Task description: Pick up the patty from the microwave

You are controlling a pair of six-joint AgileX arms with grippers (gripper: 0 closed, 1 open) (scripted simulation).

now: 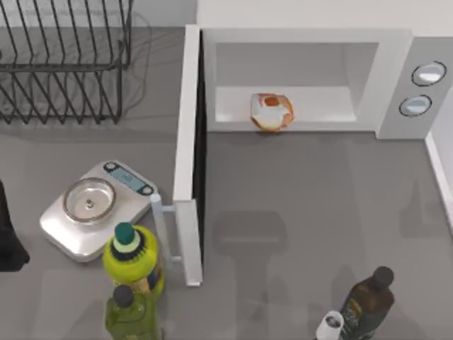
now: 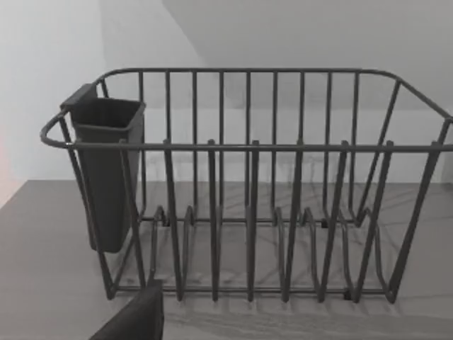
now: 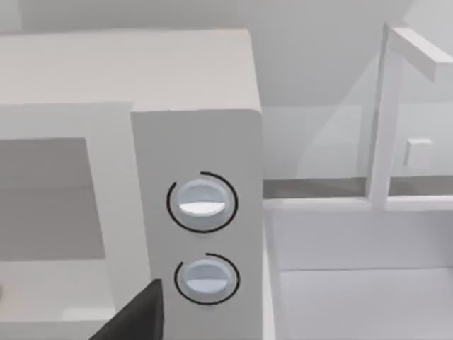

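Patty (image 1: 271,112) at open microwave's (image 1: 311,42) front edge

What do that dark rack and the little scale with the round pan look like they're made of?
The rack looks like thin metal wire with a dark matte coating: slim bent rods, no shine. Its cup seems to be dark plastic. The scale looks like brushed metal or silver-painted plastic, with a shiny round pan, probably steel.

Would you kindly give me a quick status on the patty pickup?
Patty at front edge of microwave floor, untouched. Door swung wide open. Approach path unobstructed; bottles and scale off to the sides.
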